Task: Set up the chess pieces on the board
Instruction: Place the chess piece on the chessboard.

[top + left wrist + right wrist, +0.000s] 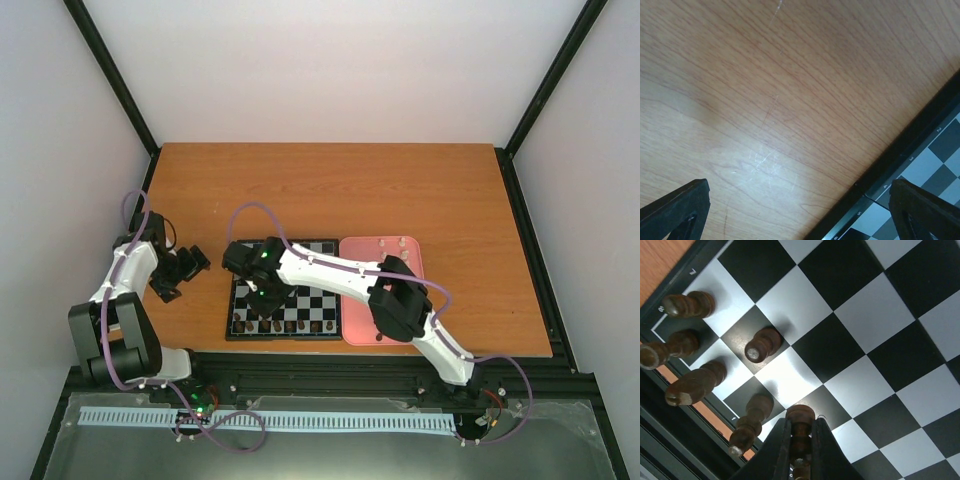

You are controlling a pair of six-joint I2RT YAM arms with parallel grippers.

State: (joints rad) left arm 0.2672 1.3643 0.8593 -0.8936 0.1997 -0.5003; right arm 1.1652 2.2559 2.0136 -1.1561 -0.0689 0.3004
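The board (310, 300) lies at the table's near edge, with dark brown chess pieces (285, 326) along its near row. My right gripper (255, 292) reaches over the board's left part. In the right wrist view it (801, 437) is shut on a dark brown piece (800, 416) held just above a black square near the board's edge (670, 277). Several dark pieces (762, 344) stand close by. My left gripper (180, 272) hovers over bare wood left of the board, open and empty; its fingertips (677, 205) frame part of the board's left edge.
A pink tray (385, 275) lies against the board's right side, partly under my right arm, with small cream pieces on it. The wooden table (330, 190) stretches behind. Black frame rails border the table.
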